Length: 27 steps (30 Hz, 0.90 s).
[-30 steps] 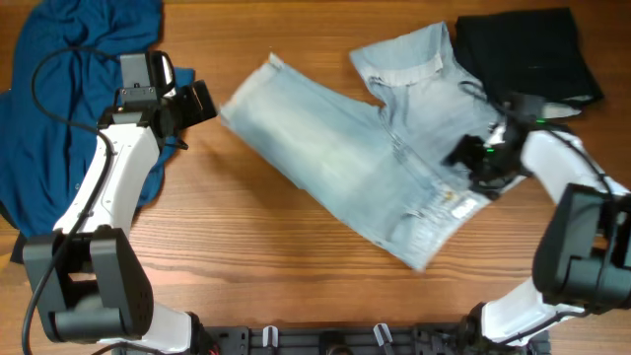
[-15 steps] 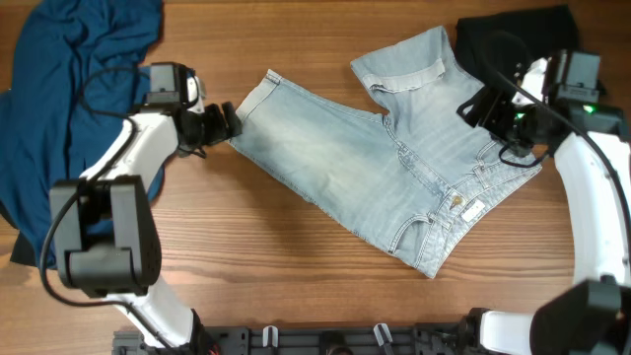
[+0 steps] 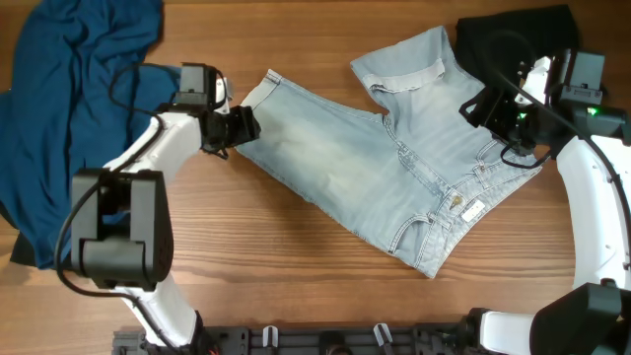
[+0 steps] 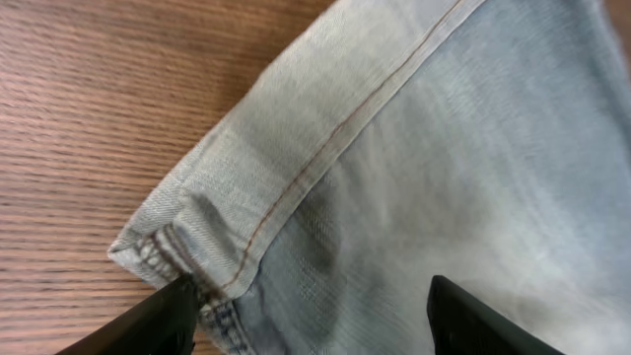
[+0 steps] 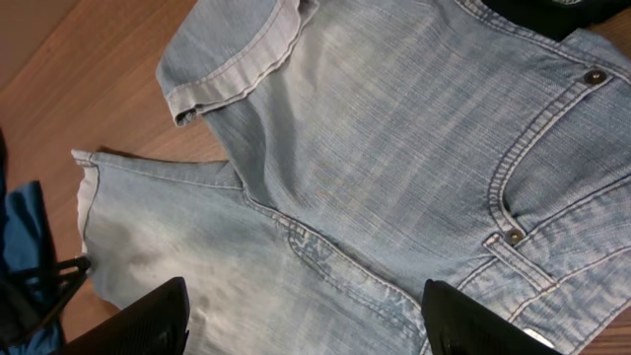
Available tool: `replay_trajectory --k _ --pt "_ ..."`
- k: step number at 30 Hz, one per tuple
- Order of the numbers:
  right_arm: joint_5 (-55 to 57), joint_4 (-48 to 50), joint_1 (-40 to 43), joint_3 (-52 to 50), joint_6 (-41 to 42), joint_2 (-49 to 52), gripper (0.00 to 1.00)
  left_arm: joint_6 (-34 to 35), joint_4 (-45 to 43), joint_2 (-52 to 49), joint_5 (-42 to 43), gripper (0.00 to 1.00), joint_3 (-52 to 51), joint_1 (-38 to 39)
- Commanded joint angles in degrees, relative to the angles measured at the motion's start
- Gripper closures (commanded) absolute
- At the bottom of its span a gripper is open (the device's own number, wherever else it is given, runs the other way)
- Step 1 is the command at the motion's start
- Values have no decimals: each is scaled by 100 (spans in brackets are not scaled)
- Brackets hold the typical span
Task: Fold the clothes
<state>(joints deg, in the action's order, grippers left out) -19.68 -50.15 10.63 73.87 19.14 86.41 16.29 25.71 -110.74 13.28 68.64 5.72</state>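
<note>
- Wood table point(image 3: 296, 286) bears the pants point(image 3: 385, 168), spread diagonally.
- Left gripper point(image 4: 311, 296), jaws apart, straddles the pants' hem corner and grips nothing.
- Right gripper point(image 3: 476, 106) hovers above the pants' pocket side, jaws wide, empty.
- Likely step: grasping the hem. Next: pinch it, fold over.

Robot manipulation laboratory bench. A wood-grain table point(image 3: 296, 286) carries two jointed white-and-black machines with loose cabling, the left arm point(image 3: 128, 187) and the right arm point(image 3: 592, 197). A black mounting rail point(image 3: 325, 340) runs along the near edge. Denim pants point(image 3: 335, 158), a blue cloth point(image 3: 59, 99) at far left and a black garment point(image 3: 532, 44) at far right lie spread on the table.
</note>
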Motion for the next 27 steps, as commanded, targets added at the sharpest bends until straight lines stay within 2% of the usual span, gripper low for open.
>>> replay_trajectory --k 1,3,4,5,6,9,13,19,27 --pt "59 59 -17 0 -120 37 25 116 70 -289 -299 41 -17 131" --pt "107 63 -17 0 -114 37 25 225 116 -289 -455 64 -15 127" --pt "149 61 -17 0 -116 37 25 365 164 -286 -610 80 -15 103" --pt "175 55 -17 0 -118 37 25 437 216 -286 -686 91 -15 79" --pt "186 50 -17 0 -116 37 25 437 275 -286 -697 96 -15 46" --pt "188 66 -17 0 -116 37 26 474 595 -286 -758 96 -15 -70" --pt "205 101 -20 -2 -116 37 28 710 1296 -284 -1252 96 -11 -326" --pt "205 190 -20 -7 -114 39 29 688 2350 -284 -1270 96 -11 -890" --pt "205 398 -201 -9 -114 474 30 321 3580 -260 -457 96 -11 -1176"
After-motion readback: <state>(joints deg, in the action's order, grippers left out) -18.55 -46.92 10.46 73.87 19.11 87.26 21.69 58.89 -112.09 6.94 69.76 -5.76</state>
